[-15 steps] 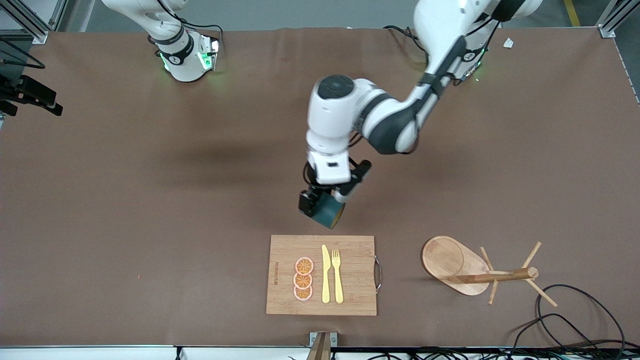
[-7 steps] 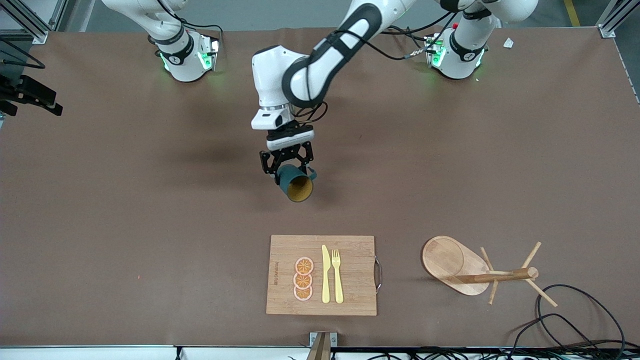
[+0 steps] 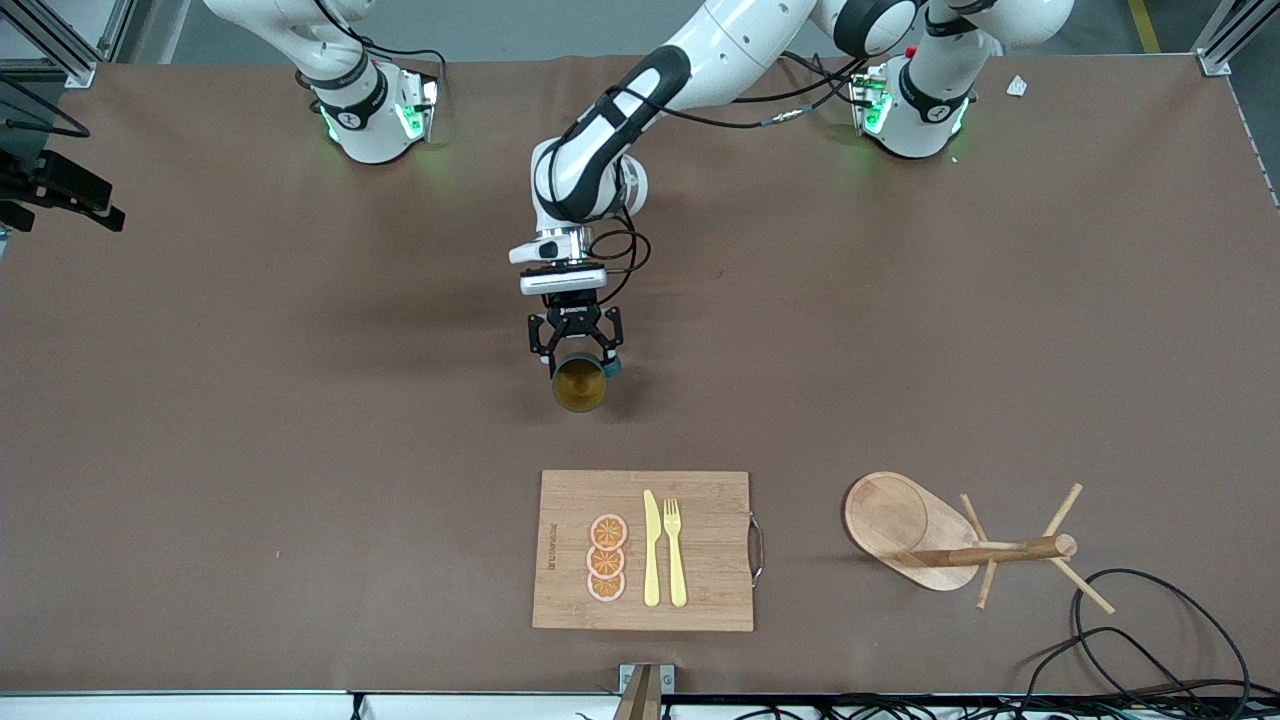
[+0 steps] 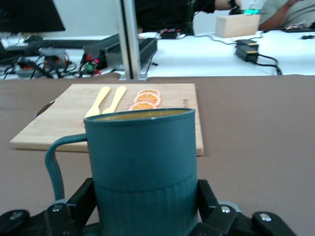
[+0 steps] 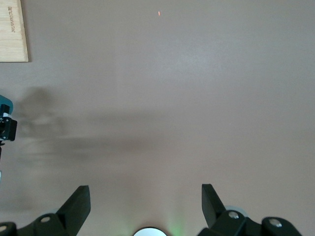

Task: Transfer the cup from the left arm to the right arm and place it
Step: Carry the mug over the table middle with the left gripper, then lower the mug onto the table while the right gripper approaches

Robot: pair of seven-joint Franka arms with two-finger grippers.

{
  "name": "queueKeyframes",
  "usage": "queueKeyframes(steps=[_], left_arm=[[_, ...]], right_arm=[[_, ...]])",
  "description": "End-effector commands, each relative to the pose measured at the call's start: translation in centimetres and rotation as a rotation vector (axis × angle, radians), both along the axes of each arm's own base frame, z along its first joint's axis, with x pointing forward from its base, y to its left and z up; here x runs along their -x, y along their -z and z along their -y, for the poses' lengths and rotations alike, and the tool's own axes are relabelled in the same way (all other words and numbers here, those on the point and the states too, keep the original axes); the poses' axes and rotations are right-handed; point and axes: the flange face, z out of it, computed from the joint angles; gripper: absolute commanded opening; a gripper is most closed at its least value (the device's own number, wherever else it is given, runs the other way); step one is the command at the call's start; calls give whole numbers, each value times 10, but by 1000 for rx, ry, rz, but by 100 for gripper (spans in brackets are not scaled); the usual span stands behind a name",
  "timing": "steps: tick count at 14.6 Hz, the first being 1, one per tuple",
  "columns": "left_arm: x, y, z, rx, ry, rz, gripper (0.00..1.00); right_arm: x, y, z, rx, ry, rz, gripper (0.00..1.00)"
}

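One dark teal-green cylindrical mug (image 3: pixel 579 383) clamped in left gripper (image 3: pixel 576 352), tipped over bare table above no board | right gripper (image 5: pixel 145 204) spread wide, empty, waiting | risk: sideways handle could snag the handoff, imo

white arms (image 3: pixel 640 100), black joints, green-lit bases (image 3: pixel 375 125)

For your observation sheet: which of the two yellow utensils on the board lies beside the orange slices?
The knife. It lies directly beside the slices, while the fork lies past it, toward the board's handle.
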Motion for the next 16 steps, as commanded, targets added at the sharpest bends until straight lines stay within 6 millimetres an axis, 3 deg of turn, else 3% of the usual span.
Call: queueKeyframes(steps=[1, 3, 6, 8, 10, 11, 15, 16], left_arm=[[8, 3, 9, -45, 49, 93, 61], [7, 25, 3, -94, 59, 165, 61], [6, 36, 1, -51, 84, 213, 62], [8, 38, 1, 1, 89, 238, 62], [7, 67, -7, -33, 126, 263, 63], [-2, 76, -15, -53, 136, 315, 63], [-2, 88, -20, -23, 144, 357, 64], [0, 87, -18, -20, 145, 355, 69]], right_arm=[[1, -4, 2, 3, 21, 7, 100], [-2, 0, 2, 1, 20, -1, 100], [-9, 10, 4, 0, 24, -19, 100], [-22, 33, 4, -1, 21, -60, 100], [-34, 50, 2, -4, 9, -83, 100], [-35, 51, 3, -2, 8, -82, 100], [-58, 86, 8, 11, 10, -104, 100], [-63, 95, 9, 15, 10, -111, 100]])
